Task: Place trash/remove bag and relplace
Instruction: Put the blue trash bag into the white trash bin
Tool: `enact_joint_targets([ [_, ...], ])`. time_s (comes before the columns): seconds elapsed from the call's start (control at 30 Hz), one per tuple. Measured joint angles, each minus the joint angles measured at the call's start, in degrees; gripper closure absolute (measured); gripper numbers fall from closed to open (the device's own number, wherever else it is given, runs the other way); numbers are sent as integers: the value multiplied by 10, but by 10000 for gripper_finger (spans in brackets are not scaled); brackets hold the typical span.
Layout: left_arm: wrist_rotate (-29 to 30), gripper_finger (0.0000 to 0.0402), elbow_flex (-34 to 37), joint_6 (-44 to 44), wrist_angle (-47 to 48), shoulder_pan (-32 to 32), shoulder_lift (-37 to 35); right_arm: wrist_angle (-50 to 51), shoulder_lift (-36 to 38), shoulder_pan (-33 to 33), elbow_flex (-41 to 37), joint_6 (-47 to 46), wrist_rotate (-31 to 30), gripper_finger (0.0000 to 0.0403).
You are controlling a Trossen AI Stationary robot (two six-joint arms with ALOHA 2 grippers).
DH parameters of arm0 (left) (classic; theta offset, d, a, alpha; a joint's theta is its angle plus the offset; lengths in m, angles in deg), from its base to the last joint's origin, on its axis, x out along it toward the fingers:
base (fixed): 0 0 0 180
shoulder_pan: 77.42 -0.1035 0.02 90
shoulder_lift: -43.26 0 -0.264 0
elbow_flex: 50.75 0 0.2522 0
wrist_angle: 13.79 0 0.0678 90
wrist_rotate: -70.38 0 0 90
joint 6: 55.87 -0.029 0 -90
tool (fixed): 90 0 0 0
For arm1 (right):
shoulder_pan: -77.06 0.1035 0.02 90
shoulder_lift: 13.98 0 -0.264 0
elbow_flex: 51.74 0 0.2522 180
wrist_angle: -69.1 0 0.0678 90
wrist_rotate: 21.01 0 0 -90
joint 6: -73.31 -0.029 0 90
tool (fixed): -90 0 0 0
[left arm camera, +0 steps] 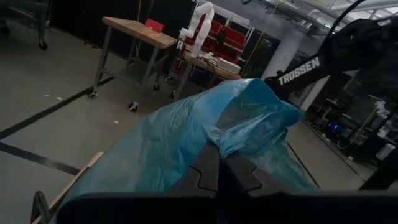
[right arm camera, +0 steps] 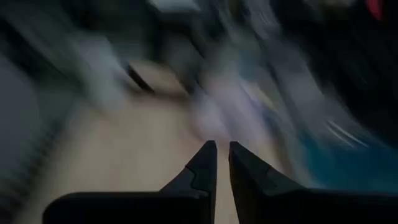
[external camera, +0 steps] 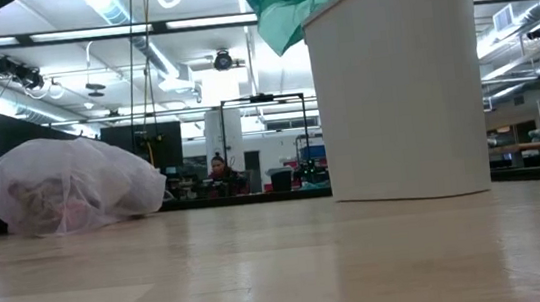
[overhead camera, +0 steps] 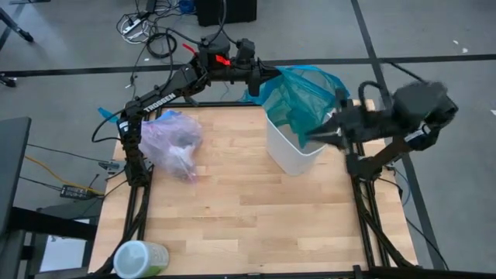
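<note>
1. Left gripper point(overhead camera: 267, 76) pinches the teal bag point(overhead camera: 298, 97) at the white bin's point(overhead camera: 291, 151) far rim.
2. Right gripper point(overhead camera: 316, 136), fingers nearly together, holds nothing I can see.
3. Filled pink bag point(overhead camera: 172, 142) lies on the table point(overhead camera: 248, 217), well apart from the bin.

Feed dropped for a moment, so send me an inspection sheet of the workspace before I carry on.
Surface: wooden table, mostly bare.
Job's things: pale pink bag, filled, lying on the table; white bin upright, teal bag draped over its rim.
Clutter: green-lidded tub at the table's edge.
Grippers: left gripper shut on teal bag; right gripper in the air well above the bin, nearly closed.
Cables: loose on the floor.
Surroundings: person seated far off.
</note>
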Motion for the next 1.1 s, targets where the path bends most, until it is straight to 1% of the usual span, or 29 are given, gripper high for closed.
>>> enact_joint_targets([
  [0.03,-2,393,0,0,0,0,0,58,0,5,-1,5,-55,371],
  [0.07,-2,393,0,0,1,0,0,109,-2,6,-2,8,-87,371],
  [0.13,-2,393,0,-2,3,-1,0,170,-13,0,-3,12,-125,364],
  [0.23,-2,393,0,-21,3,-1,0,203,-28,-10,-2,53,-142,340],
  [0.33,-1,393,0,-38,12,-1,0,206,-48,-21,-2,81,-151,308],
  [0.43,-1,393,0,-46,20,-1,0,224,-62,-29,-3,107,-183,275],
  [0.53,0,393,0,-57,29,-1,0,242,-69,-29,-2,115,-235,241],
  [0.57,0,393,0,-59,32,-1,0,244,-71,-28,-2,115,-243,231],
  [0.7,6,393,0,-60,29,-2,0,245,-75,-30,-2,104,-244,202],
  [0.8,31,393,0,-61,24,-3,0,257,-77,-30,-2,86,-221,196],
  [0.93,35,393,0,-57,13,-5,0,262,-78,-29,-18,59,-203,200],
  [1.03,35,393,0,-56,14,-5,0,262,-78,-30,-31,59,-231,210],
  [1.1,35,393,0,-55,15,-4,0,261,-78,-30,-33,63,-261,221],
])
